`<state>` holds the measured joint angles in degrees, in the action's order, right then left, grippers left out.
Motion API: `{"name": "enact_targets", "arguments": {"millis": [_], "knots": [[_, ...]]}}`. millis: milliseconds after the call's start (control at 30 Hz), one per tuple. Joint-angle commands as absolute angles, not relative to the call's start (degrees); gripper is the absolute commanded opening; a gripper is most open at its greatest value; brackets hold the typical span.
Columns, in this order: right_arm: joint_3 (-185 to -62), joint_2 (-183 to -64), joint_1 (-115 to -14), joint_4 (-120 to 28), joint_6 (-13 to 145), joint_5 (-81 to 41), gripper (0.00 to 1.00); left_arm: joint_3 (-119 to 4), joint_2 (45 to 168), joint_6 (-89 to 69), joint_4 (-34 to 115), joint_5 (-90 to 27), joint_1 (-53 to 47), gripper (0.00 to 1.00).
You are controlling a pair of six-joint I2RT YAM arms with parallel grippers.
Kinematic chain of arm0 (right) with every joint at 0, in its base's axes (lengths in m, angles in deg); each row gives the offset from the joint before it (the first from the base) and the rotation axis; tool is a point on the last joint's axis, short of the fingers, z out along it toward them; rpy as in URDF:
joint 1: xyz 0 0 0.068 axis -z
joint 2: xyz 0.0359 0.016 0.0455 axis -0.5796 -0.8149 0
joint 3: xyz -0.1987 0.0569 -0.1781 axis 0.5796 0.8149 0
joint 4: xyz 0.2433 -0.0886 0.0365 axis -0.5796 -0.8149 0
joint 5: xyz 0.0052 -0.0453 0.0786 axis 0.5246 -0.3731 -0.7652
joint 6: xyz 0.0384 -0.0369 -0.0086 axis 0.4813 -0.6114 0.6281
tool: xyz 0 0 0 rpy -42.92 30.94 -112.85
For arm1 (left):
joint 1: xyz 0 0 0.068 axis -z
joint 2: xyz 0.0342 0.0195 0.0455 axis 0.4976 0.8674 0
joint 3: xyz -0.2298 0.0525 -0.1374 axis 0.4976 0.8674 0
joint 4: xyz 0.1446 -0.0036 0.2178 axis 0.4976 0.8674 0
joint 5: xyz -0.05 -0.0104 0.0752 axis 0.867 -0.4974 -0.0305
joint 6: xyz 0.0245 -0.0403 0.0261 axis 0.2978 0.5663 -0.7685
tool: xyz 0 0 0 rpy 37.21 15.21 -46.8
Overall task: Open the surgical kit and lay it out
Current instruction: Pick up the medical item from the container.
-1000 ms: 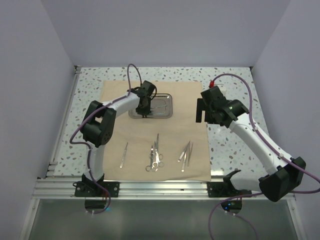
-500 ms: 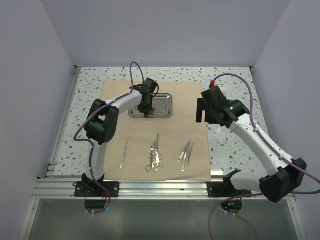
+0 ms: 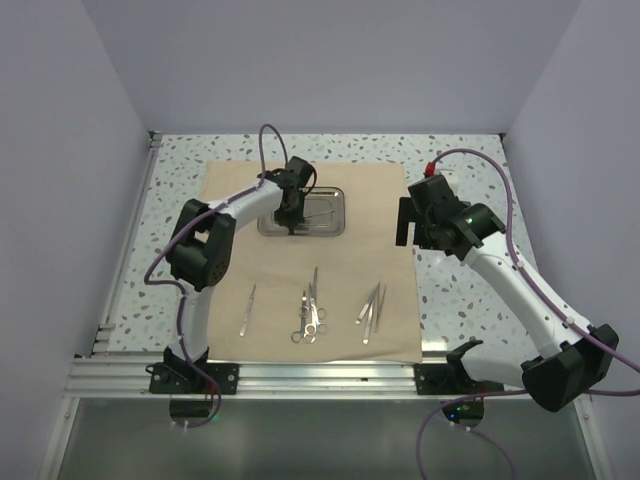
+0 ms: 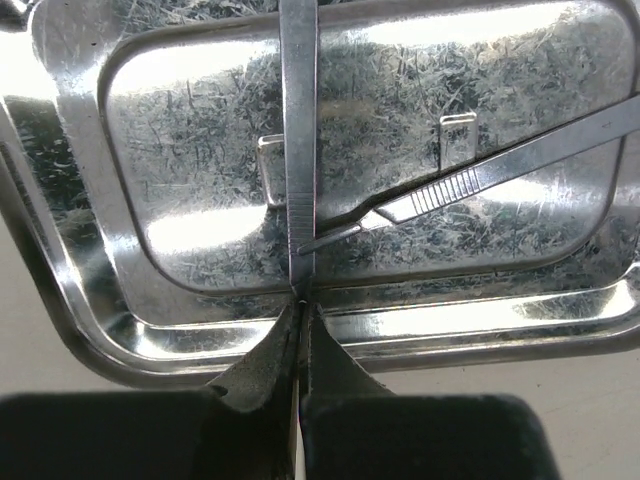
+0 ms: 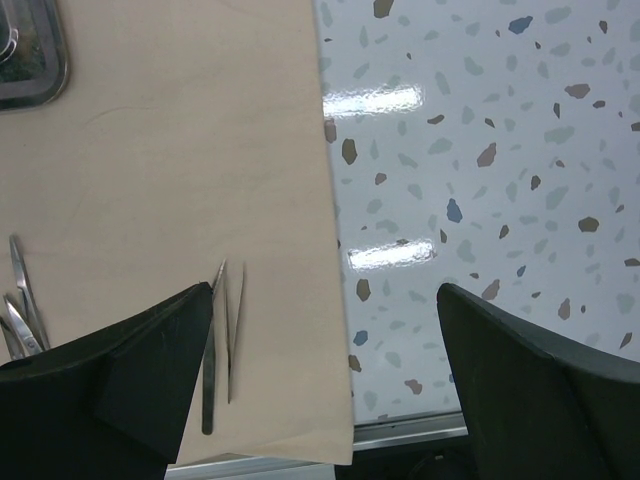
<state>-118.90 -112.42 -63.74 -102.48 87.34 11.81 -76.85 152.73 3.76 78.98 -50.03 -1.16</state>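
Two thin silver instruments (image 4: 298, 150), scratched steel tray (image 4: 450, 325)

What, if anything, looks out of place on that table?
Nothing is spilled or broken. The ring-handled instruments on the cloth lie heaped across each other rather than spread out, and in the tray a slanted instrument meets the steel strip pinched by the left gripper.

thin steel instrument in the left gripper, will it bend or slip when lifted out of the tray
Probably stiff: the instrument is a straight flat steel strip. Likely slippery: polished, and the left gripper pinches only its near end, so it could swivel. The second instrument seems to touch it with its tip, so that may get dragged.
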Motion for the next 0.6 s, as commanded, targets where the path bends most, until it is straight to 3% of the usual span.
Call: {"name": "enact_targets", "arguments": {"millis": [0,167,300,567], "knots": [[-119.05,-111.68,-63.46,-100.1,86.51,10.72,0.98,-81.99,147.57,1.38,84.21,-51.69,-0.93,0.0],[-120.36,-112.73,-63.46,-97.89,84.58,9.49,0.98,-84.64,142.04,0.58,88.61,-54.16,-0.93,0.0],[-121.68,-114.05,-63.46,-96.84,83.52,9.13,0.98,-80.0,136.06,1.72,89.93,-54.52,-0.84,0.0],[-121.16,-115.89,-63.46,-96.13,83.26,7.99,0.98,-56.54,115.08,10.14,91.25,-51.97,2.84,0.0]]}}
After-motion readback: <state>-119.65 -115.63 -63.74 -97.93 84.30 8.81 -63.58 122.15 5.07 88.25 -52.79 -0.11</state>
